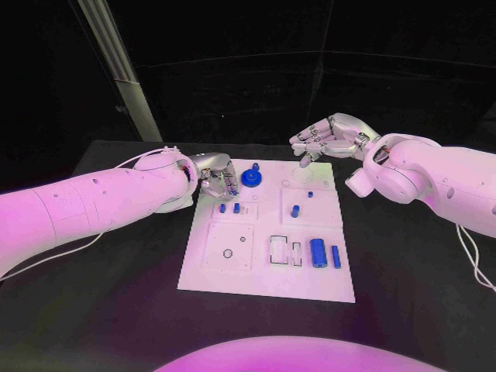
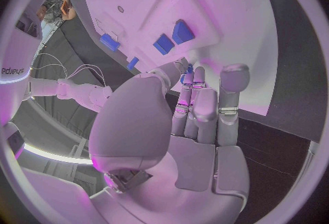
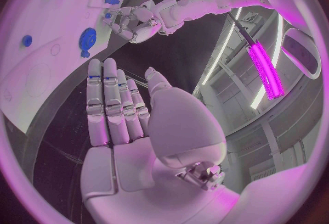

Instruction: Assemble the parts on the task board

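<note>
**Mostly small hard pieces, only the right hand empty above the board**

Task board (image 1: 268, 267): a flat white plate in the middle of the black table (image 1: 427, 310), matte, with raised square panels and shallow recesses. Looks rigid; it should not flex under a push.

Parts: a round blue knob (image 1: 253, 180) with a stem stands at the far left of the board, just beside the left hand (image 1: 212, 175). Two short pegs (image 1: 229, 208) stand a little nearer. Two pegs on the right panel. A thick cylinder (image 1: 318, 249) and a thin bar (image 1: 336, 256) lie side by side near the right front.

Handling, as a guess: light, stiff, smooth plastic, probably slick to metal fingertips. The lying cylinder may roll; take it across its middle, from the sides. Pegs want a fingertip pinch at the top. Knob best taken by its rim.

Left hand: fingers curled nearly shut just above the far left of the board, holding a small blue piece as far as I can see. Right hand (image 1: 332, 138): fingers loosely curled, raised over the far right corner, empty.
</note>
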